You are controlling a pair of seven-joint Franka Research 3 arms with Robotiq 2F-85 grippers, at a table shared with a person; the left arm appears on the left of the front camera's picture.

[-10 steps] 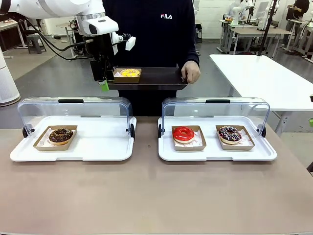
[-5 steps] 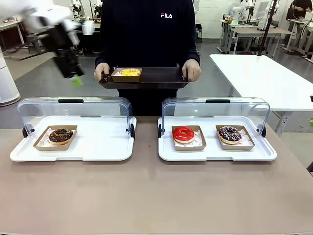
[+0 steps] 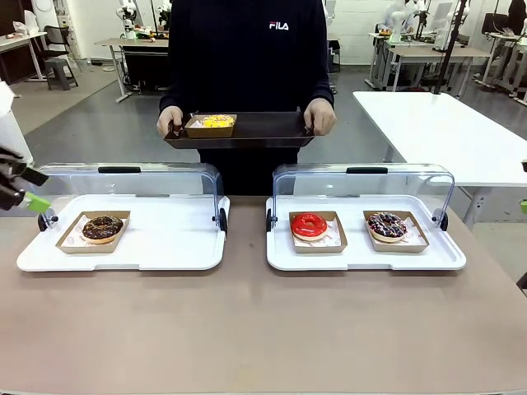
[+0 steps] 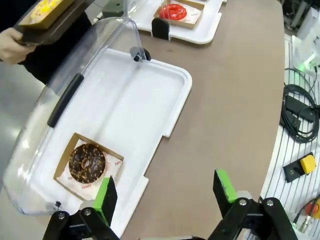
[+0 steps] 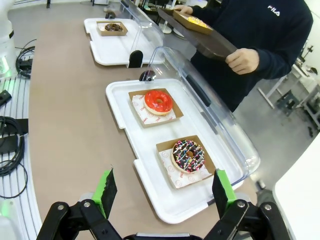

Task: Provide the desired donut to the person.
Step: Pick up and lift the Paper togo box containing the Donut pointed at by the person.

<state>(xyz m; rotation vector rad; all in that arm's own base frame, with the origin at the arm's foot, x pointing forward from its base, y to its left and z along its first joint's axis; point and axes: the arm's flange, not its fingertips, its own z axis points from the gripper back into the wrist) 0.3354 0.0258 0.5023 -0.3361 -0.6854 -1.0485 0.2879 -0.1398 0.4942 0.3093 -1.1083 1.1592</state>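
Note:
The person (image 3: 247, 58) stands at the far side and holds a dark tray (image 3: 263, 132) in both hands. On it rests a yellow donut (image 3: 212, 123) in a cardboard box. My left gripper (image 3: 29, 196) hangs open at the far left edge, beside the left white tray. In the left wrist view it (image 4: 165, 192) is open and holds nothing, above the table edge near the chocolate donut (image 4: 86, 162). My right gripper (image 5: 163, 192) is open too, with nothing in it, hovering near the sprinkled donut (image 5: 188, 155) and the red donut (image 5: 158, 101).
Two white trays (image 3: 165, 255) (image 3: 354, 259) with raised clear lids stand side by side. The left one carries the chocolate donut (image 3: 102, 228); the right one the red donut (image 3: 309, 225) and the sprinkled donut (image 3: 386, 224). Bare brown table lies in front.
My left arm has swung away from the person's tray, left and down to the picture's left edge. The yellow donut's box stays on the person's tray.

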